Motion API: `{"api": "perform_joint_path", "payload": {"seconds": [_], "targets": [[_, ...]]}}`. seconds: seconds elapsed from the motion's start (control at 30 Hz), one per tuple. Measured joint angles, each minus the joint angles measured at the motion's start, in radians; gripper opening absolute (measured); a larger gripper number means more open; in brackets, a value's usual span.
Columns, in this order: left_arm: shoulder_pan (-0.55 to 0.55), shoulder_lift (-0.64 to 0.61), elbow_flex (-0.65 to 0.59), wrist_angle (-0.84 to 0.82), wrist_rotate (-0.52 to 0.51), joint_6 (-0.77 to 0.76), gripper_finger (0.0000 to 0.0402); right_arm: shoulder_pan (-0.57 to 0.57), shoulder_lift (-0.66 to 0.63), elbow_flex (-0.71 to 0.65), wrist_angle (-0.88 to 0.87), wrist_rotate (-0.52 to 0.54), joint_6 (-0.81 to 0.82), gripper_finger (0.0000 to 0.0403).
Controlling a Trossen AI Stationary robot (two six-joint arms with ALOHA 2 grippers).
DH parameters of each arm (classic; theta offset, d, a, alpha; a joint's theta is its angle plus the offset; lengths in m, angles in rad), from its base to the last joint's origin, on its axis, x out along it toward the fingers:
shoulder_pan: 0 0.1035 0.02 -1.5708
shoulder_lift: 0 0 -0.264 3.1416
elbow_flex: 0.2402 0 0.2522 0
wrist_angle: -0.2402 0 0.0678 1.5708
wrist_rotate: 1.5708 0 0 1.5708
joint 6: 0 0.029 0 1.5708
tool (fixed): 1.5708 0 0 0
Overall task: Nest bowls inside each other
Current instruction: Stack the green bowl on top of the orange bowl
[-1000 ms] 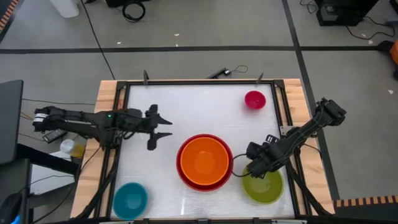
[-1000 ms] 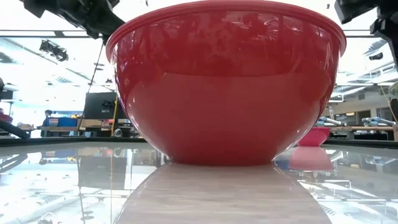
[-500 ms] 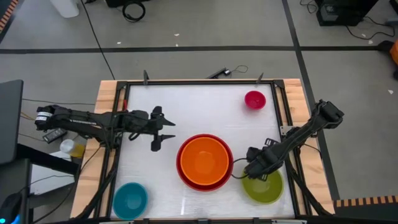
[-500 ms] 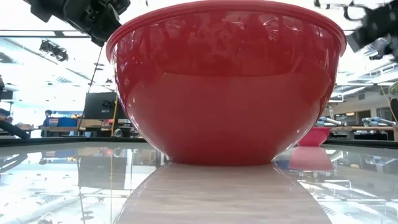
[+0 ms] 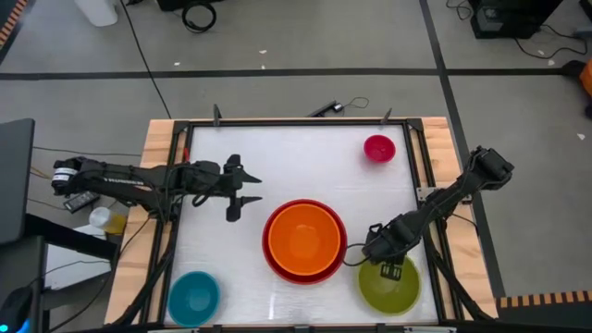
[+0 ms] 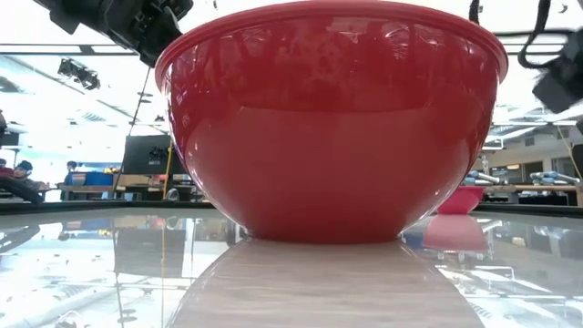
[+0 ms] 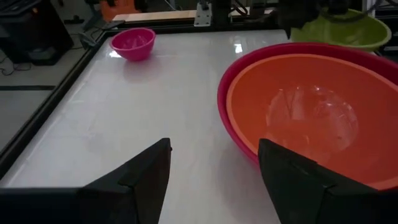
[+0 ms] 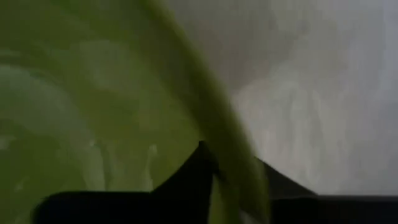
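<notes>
While the left gripper (image 5: 242,186) hovers spread, the right gripper (image 5: 387,266) pinches the glossy yellow-green plastic bowl's (image 5: 392,287) rim.

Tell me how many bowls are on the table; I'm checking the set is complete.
5. Red bowl at the center front with the orange bowl nested inside, yellow-green bowl front right, blue bowl front left, pink bowl back right. None appears hidden.
</notes>
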State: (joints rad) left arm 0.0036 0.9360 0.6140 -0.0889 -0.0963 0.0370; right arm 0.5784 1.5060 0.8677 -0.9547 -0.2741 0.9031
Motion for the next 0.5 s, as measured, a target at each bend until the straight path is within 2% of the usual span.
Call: {"api": "perform_joint_path", "payload": {"seconds": [0.1, 0.23, 0.37, 0.5], "targets": [[0.000, 0.000, 0.000, 0.001, 0.000, -0.009, 0.0245, -0.017, -0.055, 0.002, 0.007, 0.023, 0.005, 0.0016], [0.000, 0.000, 0.000, 0.002, 0.000, -0.009, 0.0245, -0.025, -0.155, 0.050, 0.001, 0.196, 0.044, 0.0028], [0.000, 0.000, 0.000, 0.007, 0.000, 0.015, 0.0245, -0.022, -0.249, 0.117, 0.019, 0.321, 0.046, 0.0022], [0.000, 0.000, 0.000, 0.023, 0.000, 0.066, 0.0245, -0.023, -0.309, 0.148, 0.125, 0.575, 0.043, 0.0020]]}}
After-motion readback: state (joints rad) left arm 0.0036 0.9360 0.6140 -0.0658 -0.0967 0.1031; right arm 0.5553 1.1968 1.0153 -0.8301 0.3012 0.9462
